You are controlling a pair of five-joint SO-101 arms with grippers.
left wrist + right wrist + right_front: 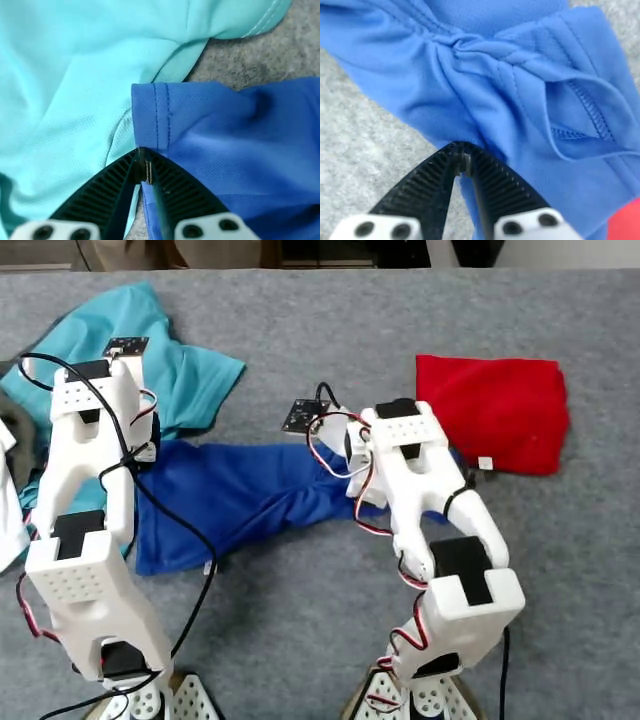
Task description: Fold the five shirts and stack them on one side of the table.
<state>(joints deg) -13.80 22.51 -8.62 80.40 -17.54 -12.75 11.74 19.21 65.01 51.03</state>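
Shirts: one blue shirt (240,495), one teal shirt (190,375), one red shirt (490,412).

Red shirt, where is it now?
In the high view, the red shirt lies folded on the right side, next to one end of the blue shirt.

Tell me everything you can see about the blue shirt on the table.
The blue shirt is a royal blue, fine-mesh knit with double-stitched hems. It lies unfolded and rumpled, stretched out across the grey table. The left gripper is shut on a hemmed edge where it meets the teal shirt. The right gripper is shut on bunched fabric at the other end, near the folded red shirt.
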